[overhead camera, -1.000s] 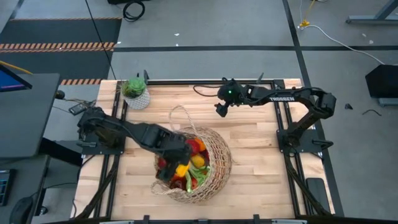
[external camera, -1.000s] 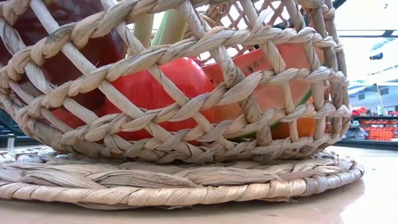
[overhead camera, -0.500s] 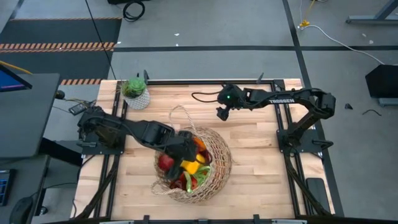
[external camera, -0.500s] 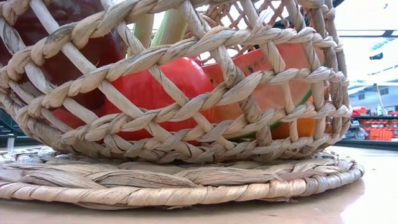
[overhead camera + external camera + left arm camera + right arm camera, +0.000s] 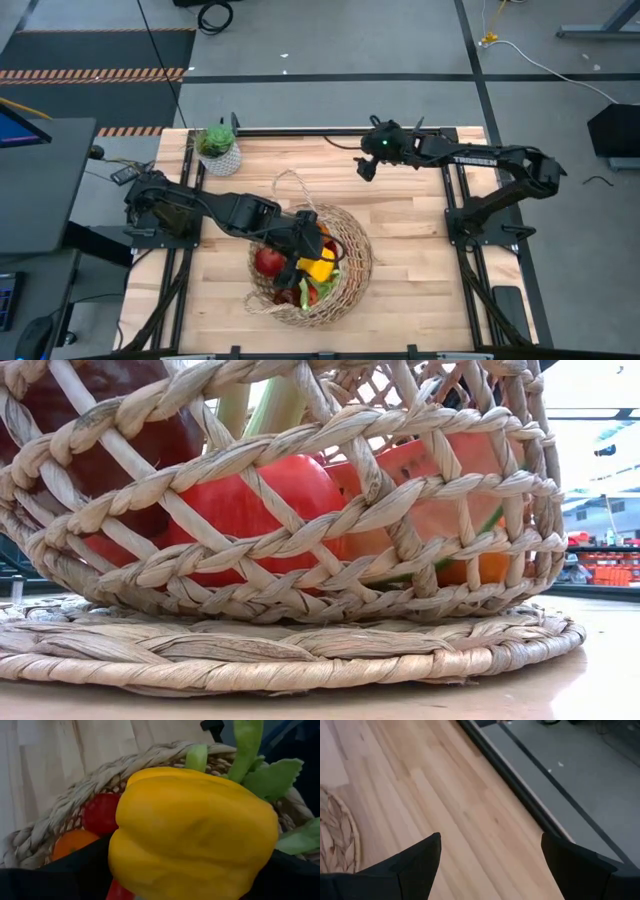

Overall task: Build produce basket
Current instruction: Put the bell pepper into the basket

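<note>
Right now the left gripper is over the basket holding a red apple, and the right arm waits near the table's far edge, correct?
Not quite: the left gripper over the basket holds a yellow bell pepper, as the left wrist view shows. The right gripper does wait near the far edge.

The basket [image 5: 335, 265] sits mid-worktop [image 5: 420, 270], toward the near edge, with the produce [image 5: 300, 270] piled inside. The left gripper [image 5: 312, 252] is over it. The potted plant [image 5: 218, 148] is far-left, the right gripper [image 5: 364, 168] slightly right of centre.
</note>
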Robot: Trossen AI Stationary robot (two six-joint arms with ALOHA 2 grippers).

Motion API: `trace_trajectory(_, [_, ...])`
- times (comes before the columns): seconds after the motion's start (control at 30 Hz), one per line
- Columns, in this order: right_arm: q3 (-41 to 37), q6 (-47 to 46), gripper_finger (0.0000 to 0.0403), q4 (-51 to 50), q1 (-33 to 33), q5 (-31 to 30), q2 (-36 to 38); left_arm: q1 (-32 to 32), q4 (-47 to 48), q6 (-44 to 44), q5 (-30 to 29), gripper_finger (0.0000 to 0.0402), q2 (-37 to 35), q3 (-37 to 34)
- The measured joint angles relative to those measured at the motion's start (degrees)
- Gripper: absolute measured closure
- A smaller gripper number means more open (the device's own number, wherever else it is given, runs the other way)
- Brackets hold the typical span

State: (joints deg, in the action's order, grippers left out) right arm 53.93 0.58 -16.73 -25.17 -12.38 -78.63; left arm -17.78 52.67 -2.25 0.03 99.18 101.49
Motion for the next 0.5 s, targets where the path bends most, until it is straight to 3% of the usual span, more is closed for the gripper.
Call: trace_trajectory(0.5, [-6.8,0.5,0.0055,1.1,1.5,2.1,2.3,0.0,-5.8,3.2,0.0,0.0049,0.0,0.0])
